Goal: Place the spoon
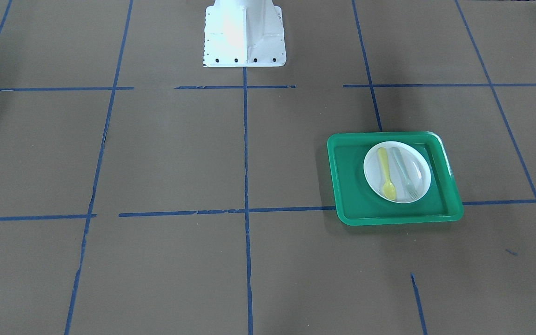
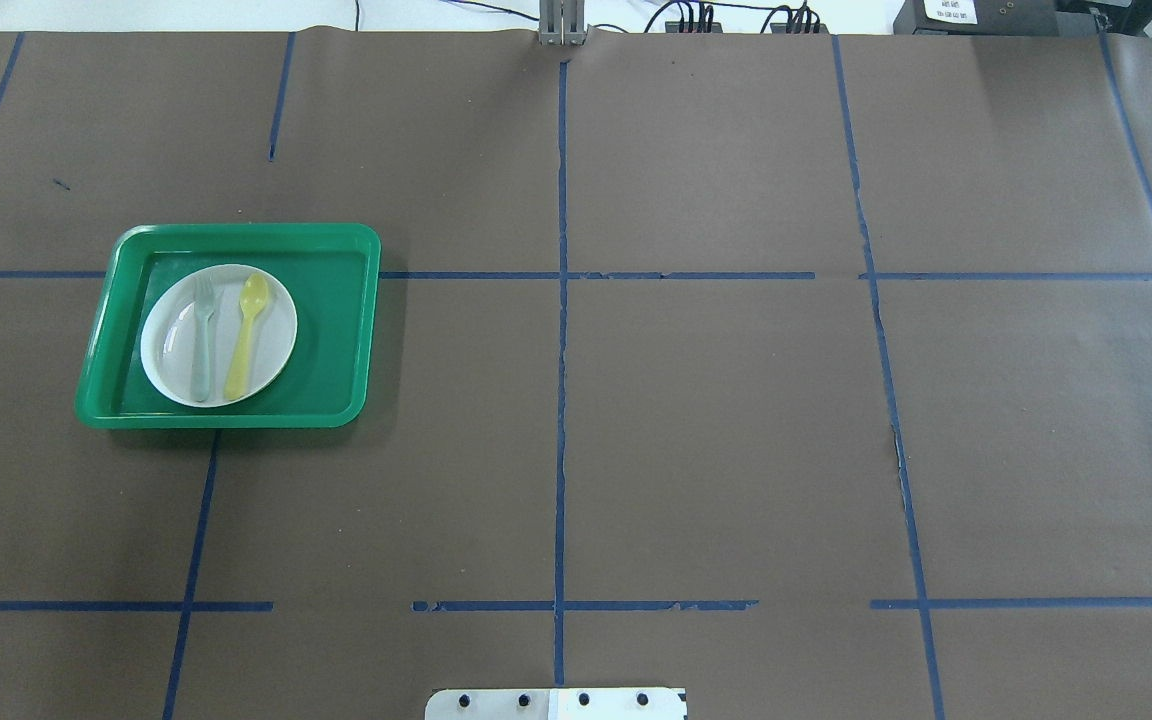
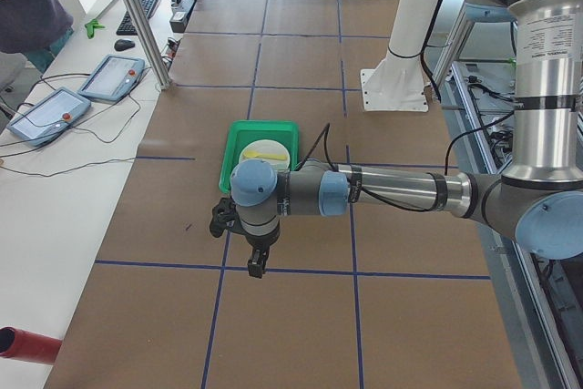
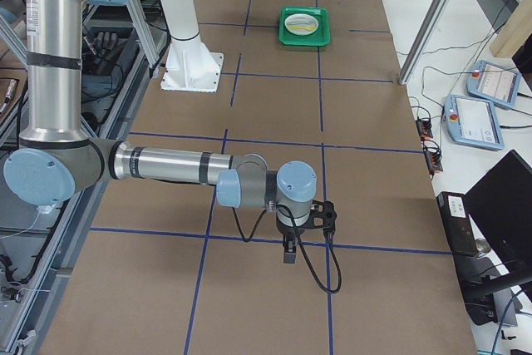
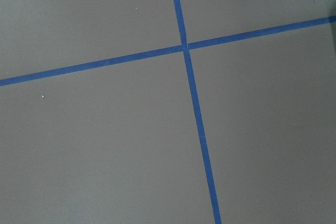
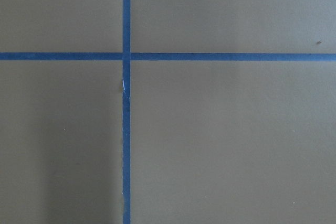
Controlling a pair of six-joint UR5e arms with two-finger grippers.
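The small yellow spoon (image 1: pixel 386 173) lies on a white plate (image 1: pixel 422 167) inside a green tray (image 1: pixel 351 186), its bowl towards the operators' side. It also shows in the overhead view (image 2: pixel 247 335), on the plate (image 2: pixel 171 340) in the tray (image 2: pixel 336 330) at the table's left. My left gripper (image 3: pixel 258 266) hangs over bare table, apart from the tray (image 3: pixel 235 138); I cannot tell if it is open or shut. My right gripper (image 4: pixel 289 253) hangs over the table's far right end, well away from the tray (image 4: pixel 326 32); its state cannot be told either. Both wrist views show only paper and tape.
A pale grey-green fork (image 1: pixel 403 170) lies beside the spoon on the plate, seen too in the overhead view (image 2: pixel 202 340). Brown paper with blue tape lines (image 2: pixel 561 400) covers the table. The white robot base (image 1: pixel 244 35) stands at the robot's edge. Control tablets (image 3: pixel 109 77) lie on a side bench.
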